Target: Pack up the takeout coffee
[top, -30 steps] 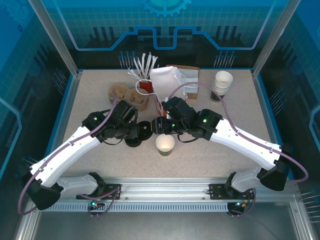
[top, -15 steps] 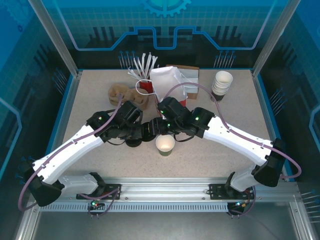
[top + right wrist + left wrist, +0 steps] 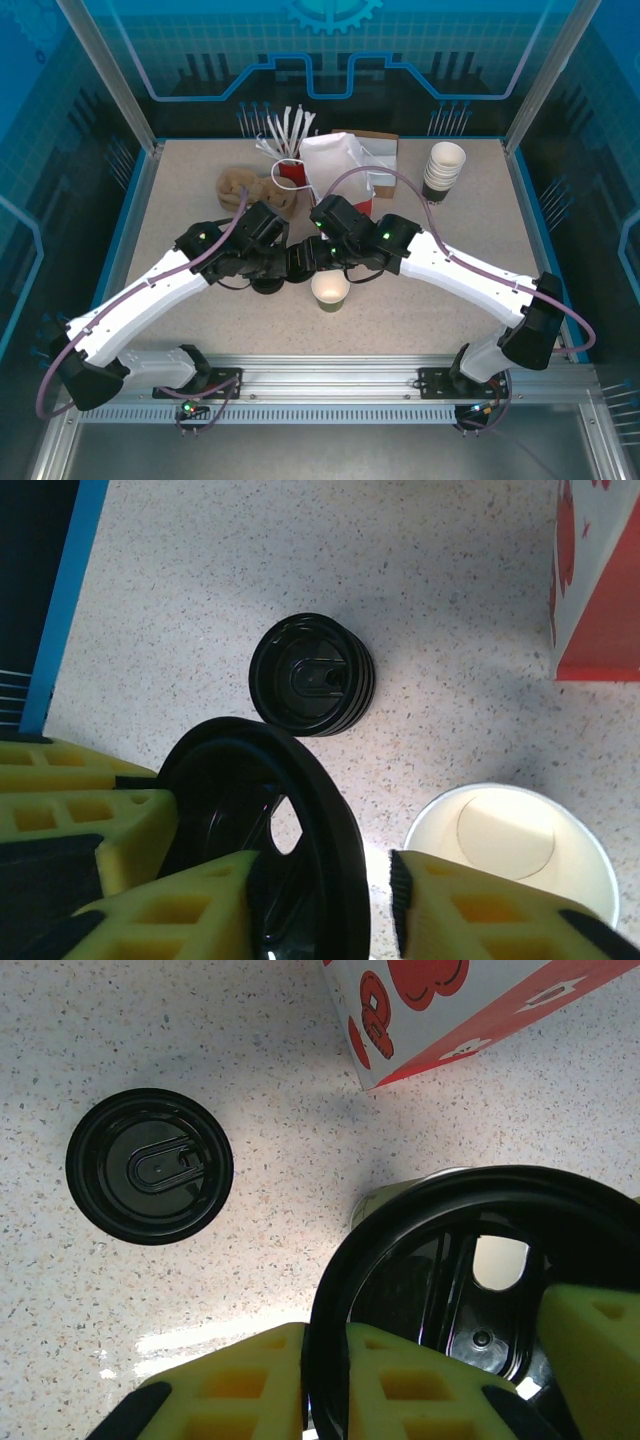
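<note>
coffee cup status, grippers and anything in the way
Left gripper shut on black lid rim. Right gripper open, jaws straddling same lid. Coffee cup upright, lidless, close by. Lid stack apart from cup, not blocking.

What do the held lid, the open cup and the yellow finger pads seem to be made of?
Lid: likely thin moulded plastic, glossy black; light glints on its rim.
Cup: probably paper, matt white inside with a rolled rim.
Pads: seemingly soft rubber or foam, matt yellow, with moulded hollow cells.
</note>
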Robot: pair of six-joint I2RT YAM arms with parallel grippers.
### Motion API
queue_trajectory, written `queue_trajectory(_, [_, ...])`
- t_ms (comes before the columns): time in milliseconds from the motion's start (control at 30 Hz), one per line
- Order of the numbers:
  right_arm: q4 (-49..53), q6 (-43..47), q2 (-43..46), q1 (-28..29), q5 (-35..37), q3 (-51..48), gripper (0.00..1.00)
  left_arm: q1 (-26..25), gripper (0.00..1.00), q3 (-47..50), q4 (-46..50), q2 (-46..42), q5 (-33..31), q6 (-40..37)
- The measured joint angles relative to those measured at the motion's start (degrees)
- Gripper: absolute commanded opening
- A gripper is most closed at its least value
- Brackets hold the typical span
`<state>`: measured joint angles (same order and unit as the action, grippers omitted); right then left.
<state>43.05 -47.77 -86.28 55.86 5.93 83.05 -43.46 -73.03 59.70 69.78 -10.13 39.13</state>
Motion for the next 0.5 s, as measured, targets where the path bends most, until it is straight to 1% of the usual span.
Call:
queue_trajectory(133, [0.2,0.0,0.0,0.0,0.5,0.0,0.18,-0.2,0.16,-0.3,0.1,0.1,-0.3,0.0])
queue_trajectory(233, [0.7,0.2,0.0,-0.2,1.2,-0.1,0.11,-0.3,0.21,-0.8,0.0,0.1,-0.4,0.0])
queue_trajectory(400, [0.6,0.4,0.3,-0.6,1.0,-0.6,0.05,-0.7,0.32,-0.9,-1.6,-0.3,0.3,-0.5])
queue_trajectory(500, [0.7,0.4,1.3,-1.6,0.4,-1.8,0.02,-0.7,0.43,-0.9,-3.7,-2.1,1.5,-1.7])
